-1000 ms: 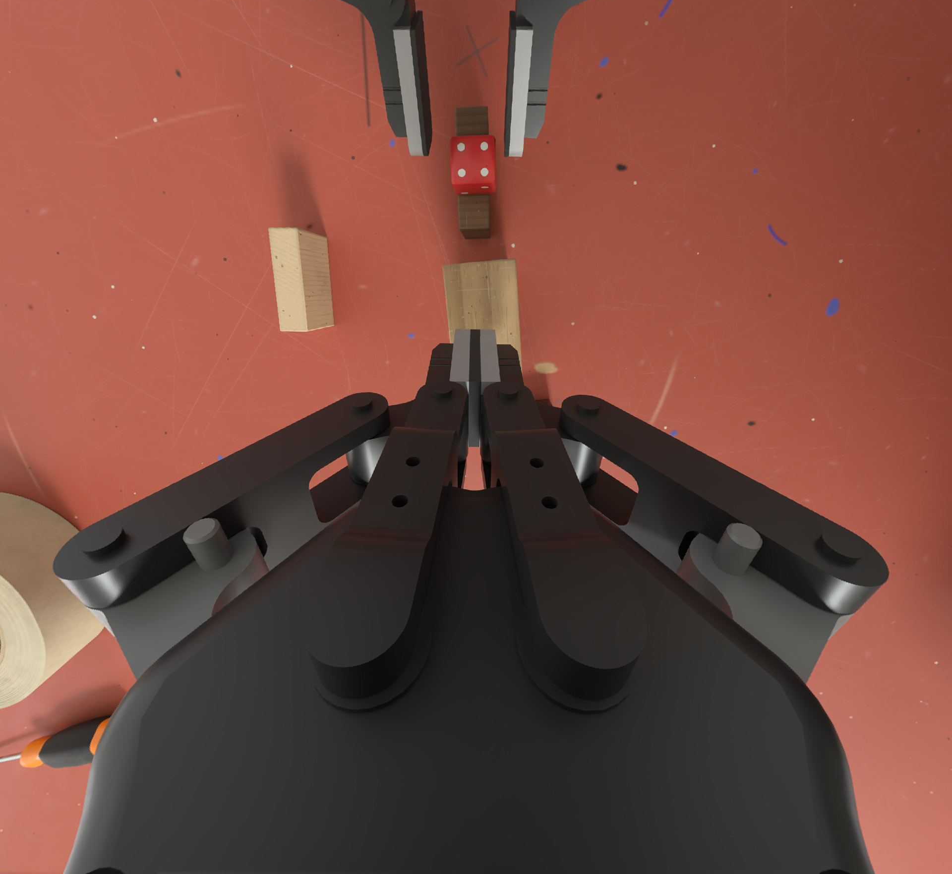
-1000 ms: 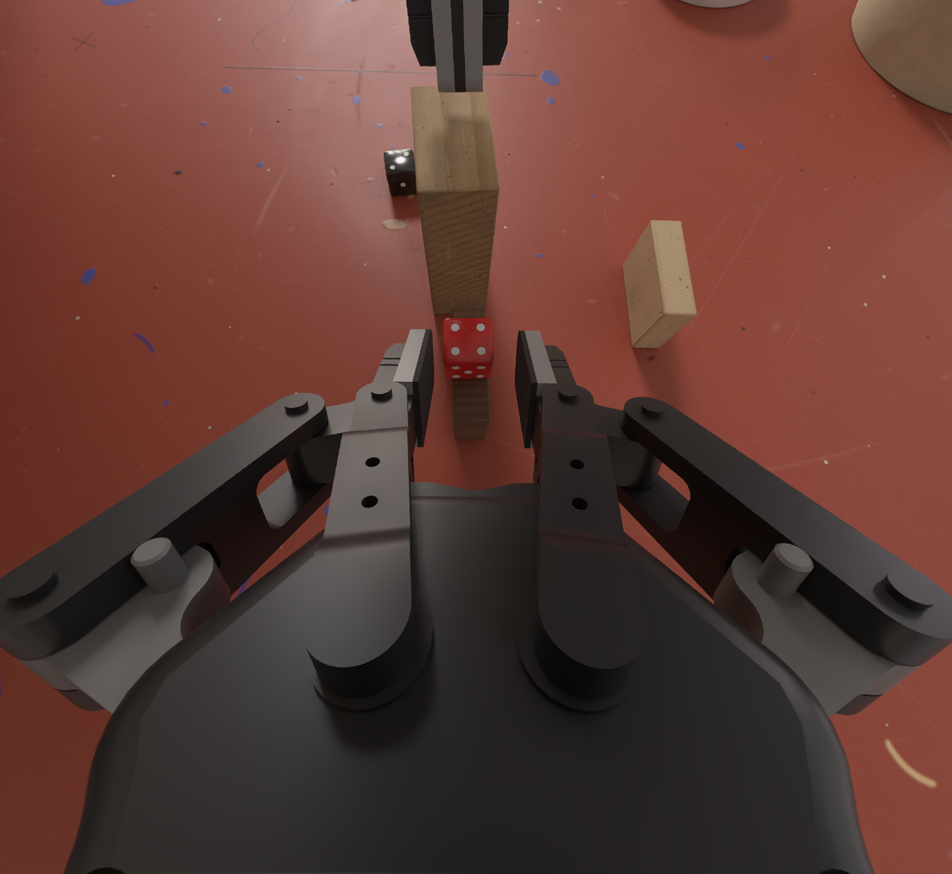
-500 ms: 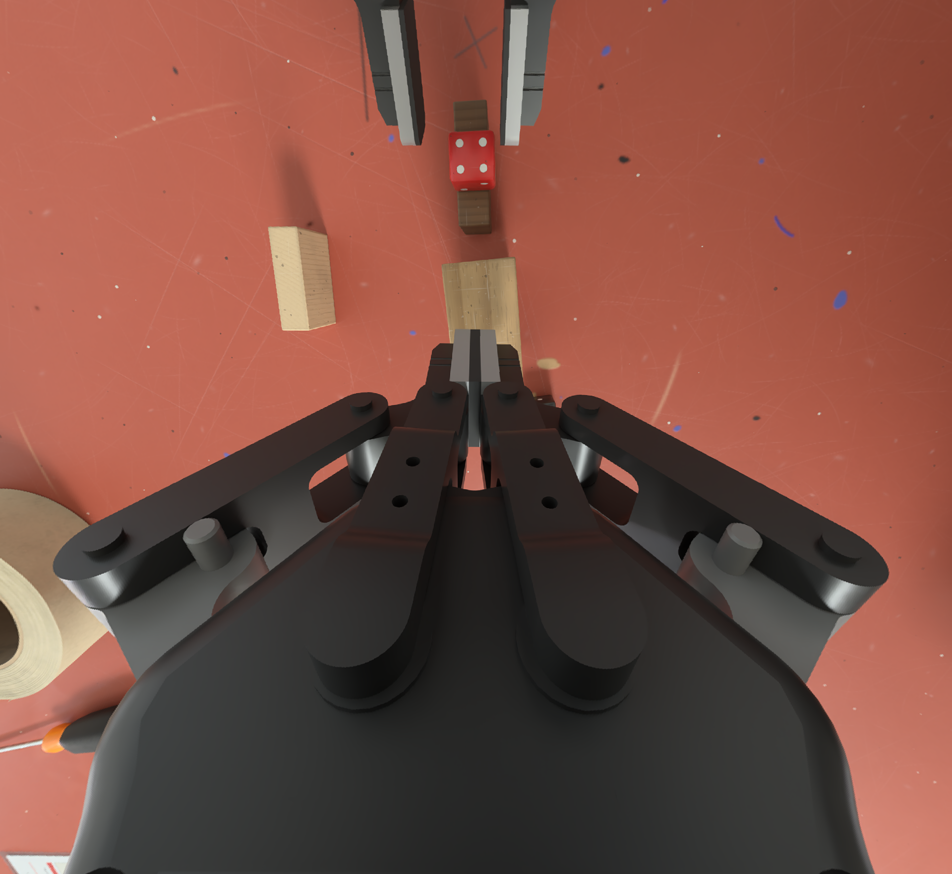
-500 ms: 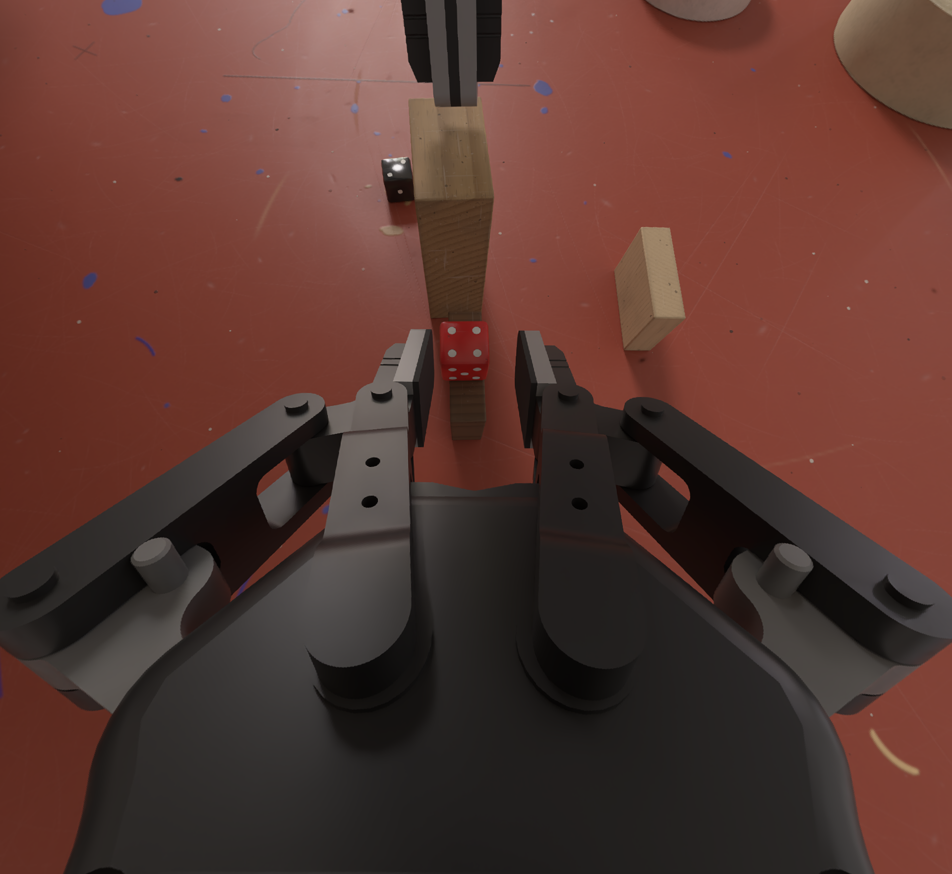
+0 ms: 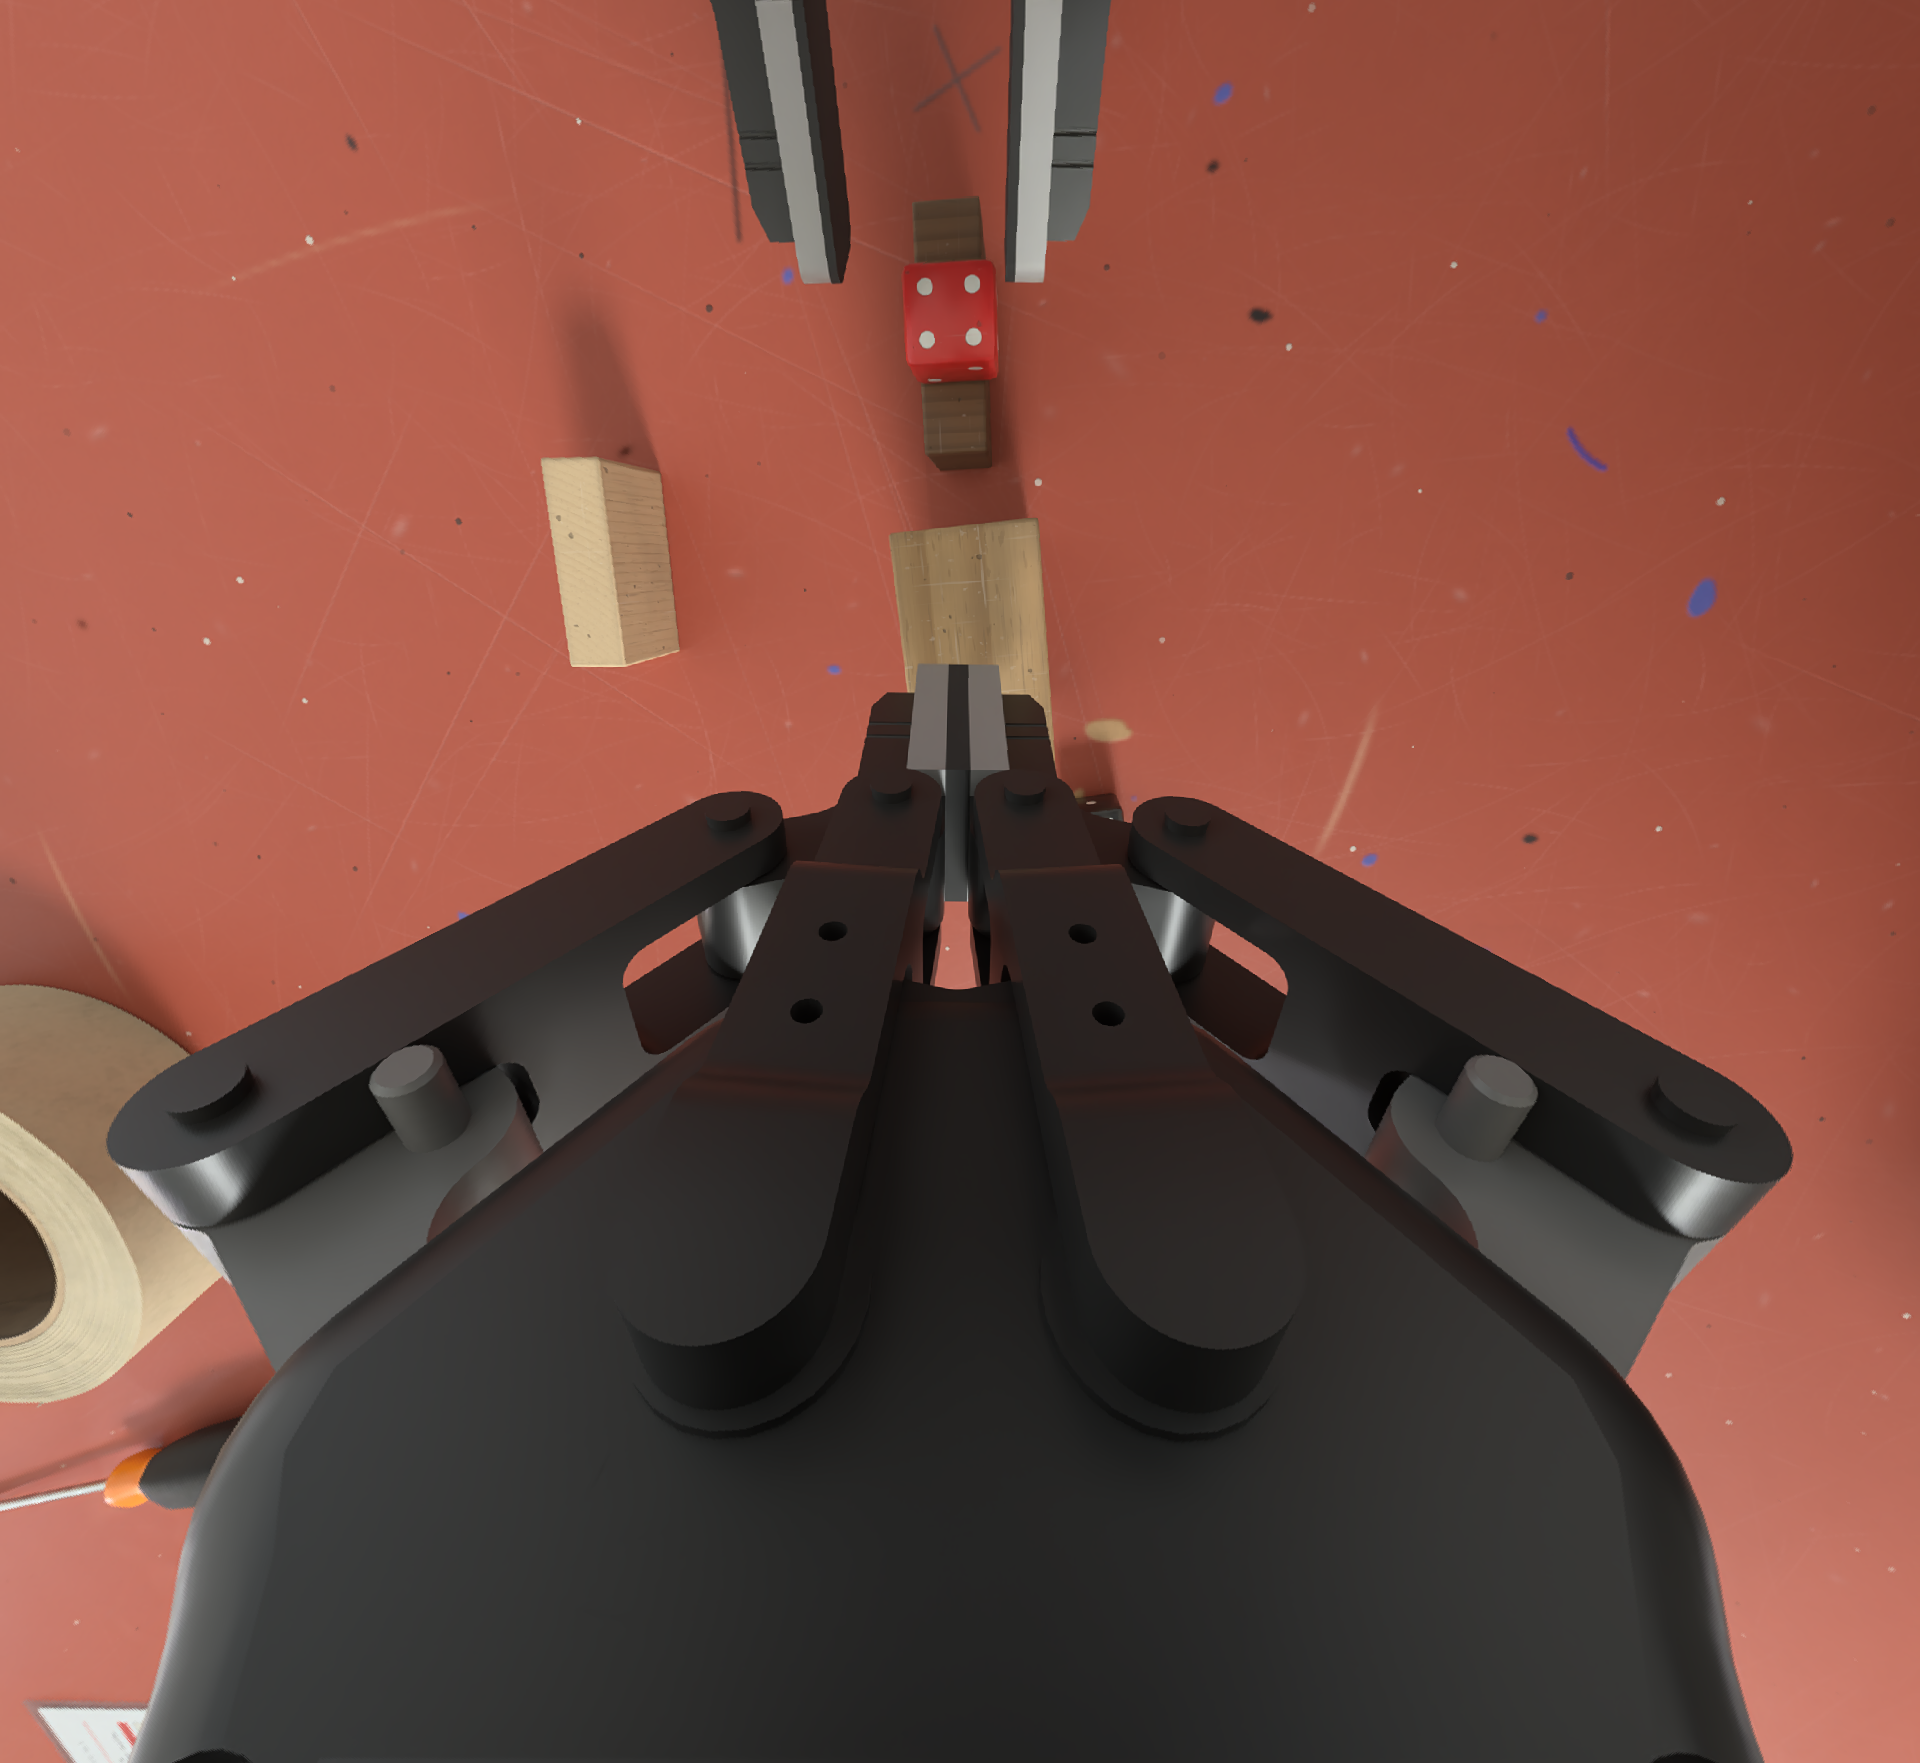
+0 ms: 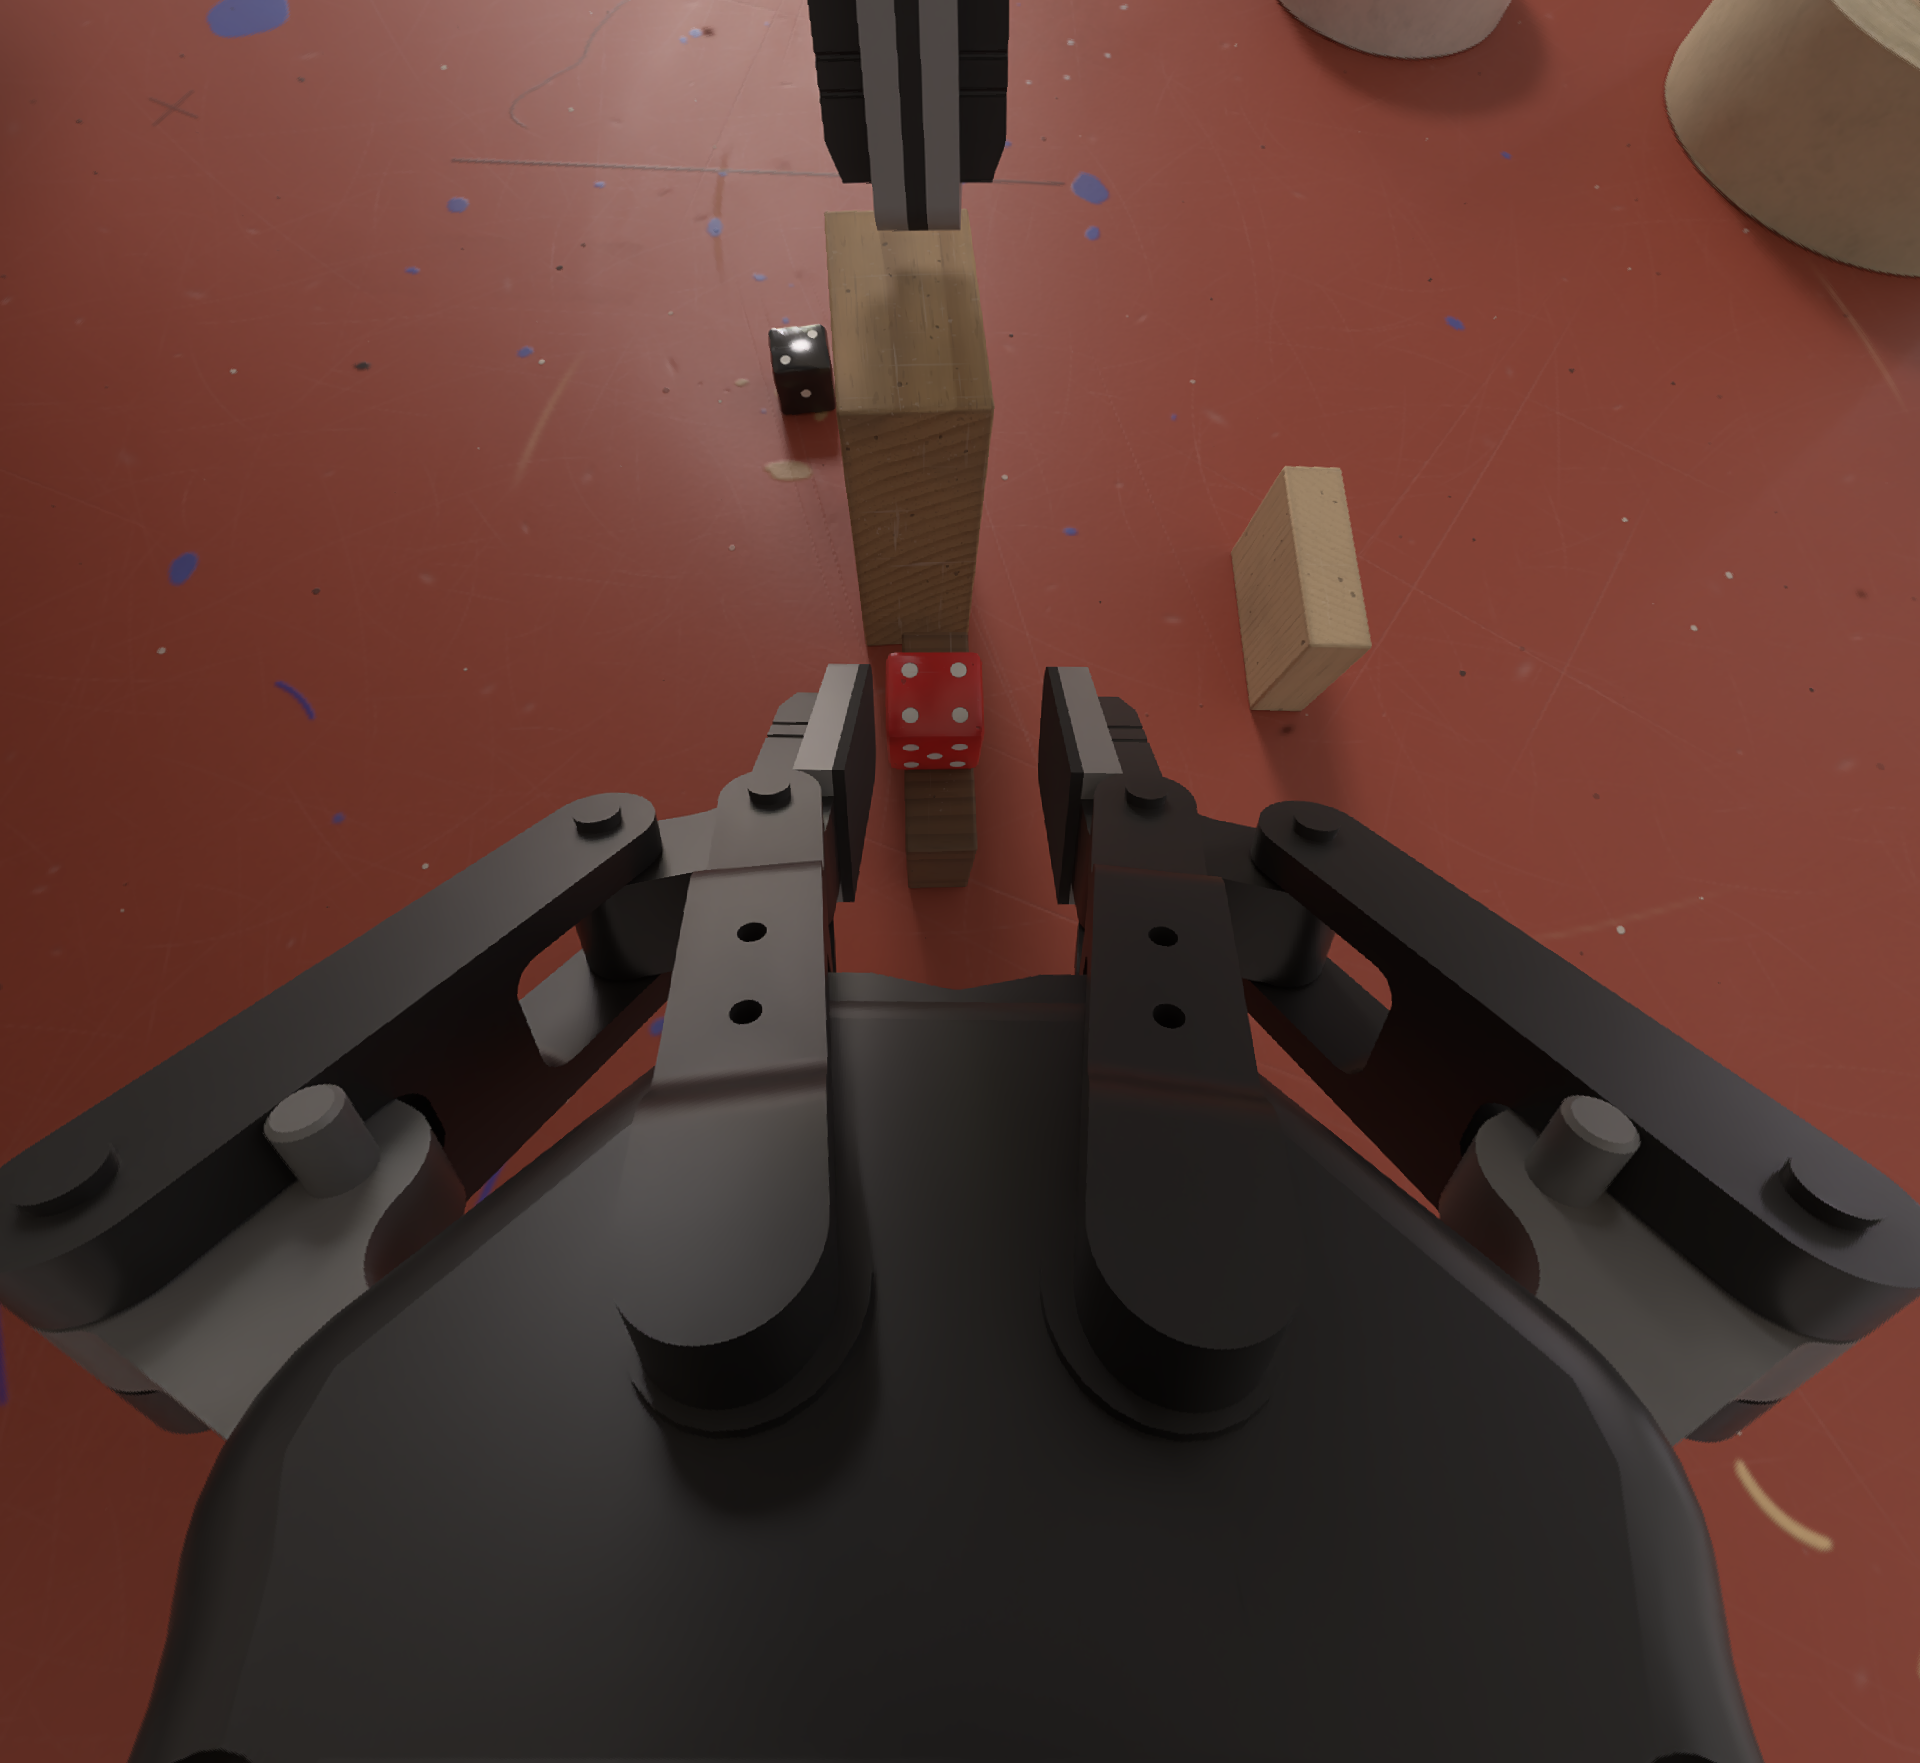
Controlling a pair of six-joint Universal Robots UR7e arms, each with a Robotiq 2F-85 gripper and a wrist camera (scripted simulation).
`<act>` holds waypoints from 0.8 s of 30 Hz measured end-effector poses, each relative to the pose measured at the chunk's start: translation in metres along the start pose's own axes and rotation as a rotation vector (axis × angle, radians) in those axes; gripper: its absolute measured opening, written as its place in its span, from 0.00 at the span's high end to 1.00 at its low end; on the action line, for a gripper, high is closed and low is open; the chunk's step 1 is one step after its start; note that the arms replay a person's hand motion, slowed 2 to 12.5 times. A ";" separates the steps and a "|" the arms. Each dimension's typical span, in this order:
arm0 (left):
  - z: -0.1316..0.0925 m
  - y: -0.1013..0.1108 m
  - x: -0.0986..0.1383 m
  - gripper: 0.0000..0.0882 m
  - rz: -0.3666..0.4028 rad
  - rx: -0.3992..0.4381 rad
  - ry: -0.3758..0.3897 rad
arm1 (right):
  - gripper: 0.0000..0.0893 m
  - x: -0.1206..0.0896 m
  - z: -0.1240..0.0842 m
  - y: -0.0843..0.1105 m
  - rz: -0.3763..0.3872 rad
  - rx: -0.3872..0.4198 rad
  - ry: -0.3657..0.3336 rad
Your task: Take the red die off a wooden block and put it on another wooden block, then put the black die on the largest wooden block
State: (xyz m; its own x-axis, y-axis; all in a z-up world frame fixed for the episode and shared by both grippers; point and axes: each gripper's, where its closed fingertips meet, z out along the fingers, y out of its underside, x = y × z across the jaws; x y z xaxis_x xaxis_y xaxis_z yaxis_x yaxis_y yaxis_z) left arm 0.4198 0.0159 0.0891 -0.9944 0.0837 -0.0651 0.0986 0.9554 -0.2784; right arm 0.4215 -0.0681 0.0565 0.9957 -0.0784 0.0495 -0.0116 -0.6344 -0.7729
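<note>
Red die (image 6: pixel 933 707) sat on top of the small dark wooden block (image 6: pixel 939 830), not yet lifted. Right gripper (image 6: pixel 948 768) was above it, jaws apart, one finger to each side, with gaps showing; no contact that I could see. Step in hand looked like the first pick. Left gripper (image 5: pixel 956 721) had its jaws pressed together on nothing, parked over the near end of the tall wooden block (image 6: pixel 909 425). Black die (image 6: pixel 800 368) was on the table just beside that tall block, untouched. Pale wooden block (image 6: pixel 1299 586) lay well apart to the side, free as a drop spot. Next move probably called for a short descent until the pads bracketed the die's side faces, then a centred close. Off-centre, the die could get knocked off its narrow perch.
</note>
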 end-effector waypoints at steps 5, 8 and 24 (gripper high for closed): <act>0.000 0.000 0.000 1.00 -0.003 0.006 0.000 | 0.67 0.000 -0.001 0.000 0.001 0.000 0.002; 0.000 0.000 0.000 1.00 -0.006 0.012 0.000 | 0.67 0.001 -0.001 0.000 0.000 0.001 0.003; 0.000 -0.002 -0.001 1.00 -0.015 0.026 -0.018 | 0.68 0.002 -0.007 -0.003 -0.002 0.015 0.015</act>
State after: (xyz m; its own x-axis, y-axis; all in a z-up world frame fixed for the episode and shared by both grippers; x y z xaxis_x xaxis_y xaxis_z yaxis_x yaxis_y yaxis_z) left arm 0.4208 0.0142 0.0898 -0.9949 0.0637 -0.0782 0.0847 0.9489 -0.3041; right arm 0.4232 -0.0713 0.0634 0.9943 -0.0882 0.0604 -0.0078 -0.6233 -0.7820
